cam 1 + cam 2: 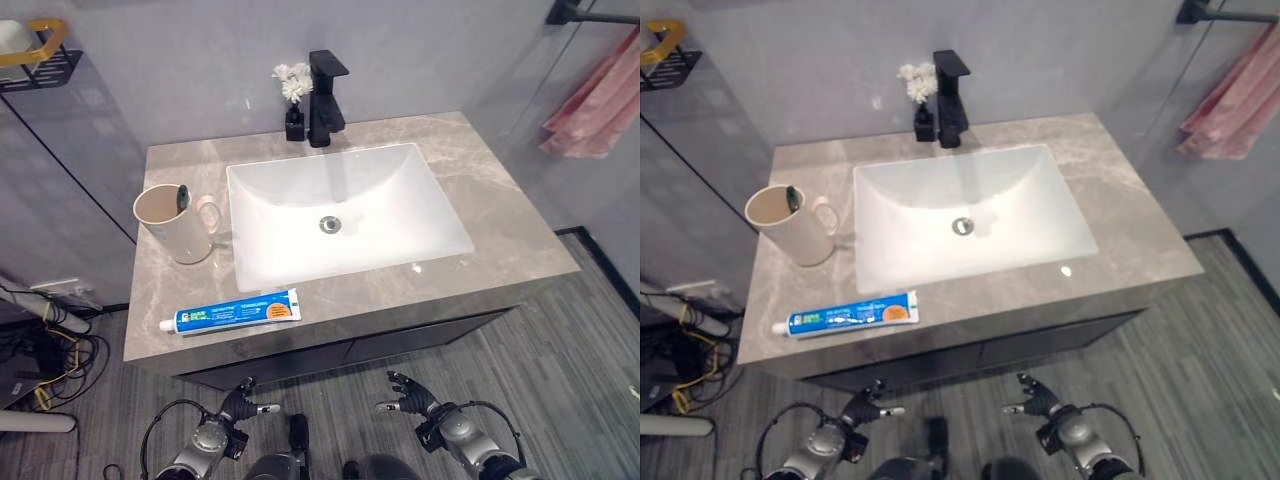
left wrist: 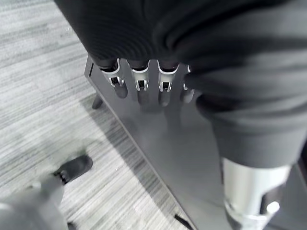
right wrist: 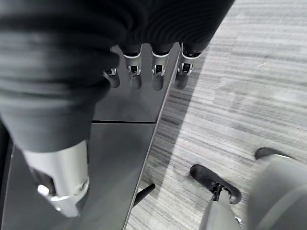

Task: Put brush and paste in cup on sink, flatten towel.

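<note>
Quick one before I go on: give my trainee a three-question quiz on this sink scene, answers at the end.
1. True or false: the toothpaste tube is in the cup.
2. What does the cup hold: A toothbrush, B razor, C comb?
3. Fill in: the pink towel hangs to the robot's ____.

Key: 1 false, it lies on the countertop at the front edge. 2 A. 3 right. Left robot hand and right robot hand are low, open, empty.

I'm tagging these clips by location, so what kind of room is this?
Most likely a bathroom: a white sink set in a grey counter with a black faucet, a cup and toothpaste beside the basin, and a pink towel hanging on the wall rail.
</note>
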